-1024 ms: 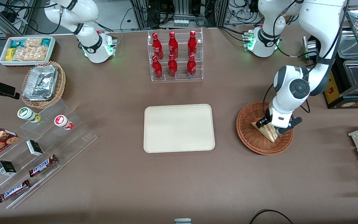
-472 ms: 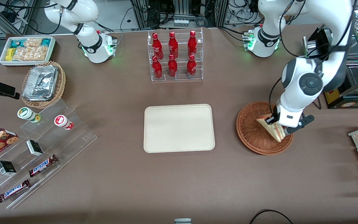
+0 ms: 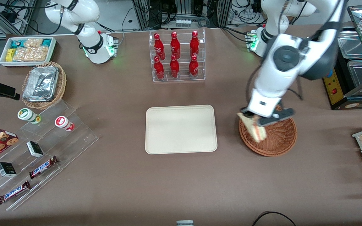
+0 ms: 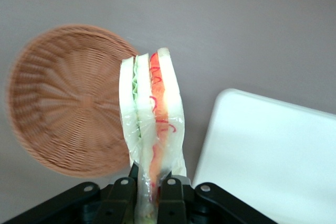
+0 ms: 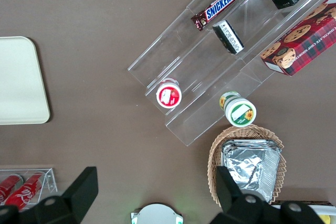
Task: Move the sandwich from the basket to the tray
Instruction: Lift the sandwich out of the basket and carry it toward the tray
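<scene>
Above the tray-side rim of the basket (image 3: 268,135), the end effector (image 3: 258,121) is closed on one corner of the sandwich (image 3: 253,128), its two black fingers (image 4: 122,192) pinching the wrapped wedge so that the rest hangs free below. That corner grip keeps the fingers off the soft bread faces and leaves the filling edge, with red, orange and green layers, showing in the wrist view. The wedge appears to be clear of the wicker, though from the front it is hard to be sure how high it hangs over the rim. The basket itself looks to hold nothing else. Beside it, toward the parked arm's end of the table (image 3: 181,182), lies the cream rectangular tray (image 3: 181,129), bare and near enough that the carry is short; in the wrist view its rounded corner (image 4: 273,150) sits just beside the dangling sandwich. The lift seems done and the sideways carry is in hand; lowering flat onto the tray remains. A thin pinch on slippery wrap could let the wedge swing or slide.
</scene>
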Robot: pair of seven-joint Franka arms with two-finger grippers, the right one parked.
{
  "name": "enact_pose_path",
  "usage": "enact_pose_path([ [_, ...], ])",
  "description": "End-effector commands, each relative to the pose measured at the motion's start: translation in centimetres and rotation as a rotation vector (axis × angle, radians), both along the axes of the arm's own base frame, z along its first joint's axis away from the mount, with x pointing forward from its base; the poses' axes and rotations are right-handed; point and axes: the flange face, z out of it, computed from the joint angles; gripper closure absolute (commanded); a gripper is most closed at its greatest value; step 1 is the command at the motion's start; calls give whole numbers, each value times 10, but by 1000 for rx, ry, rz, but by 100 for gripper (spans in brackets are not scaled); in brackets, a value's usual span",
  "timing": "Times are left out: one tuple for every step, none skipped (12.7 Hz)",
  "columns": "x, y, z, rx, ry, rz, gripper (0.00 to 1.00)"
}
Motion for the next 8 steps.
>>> enact_pose_path([
  [2,-76,-19,-76,65,-51,100],
  [3,-100,-32,-85,75,-85,100],
  [0,-123,-46,-89,89,-106,100],
  [-6,-153,-59,-93,98,-145,100],
  [-7,-170,-80,-88,111,-170,100],
  [-3,-183,-91,-105,96,-180,100],
  [-9,-202,-104,-119,82,-201,100],
  [-14,-217,-114,-130,72,-219,100],
])
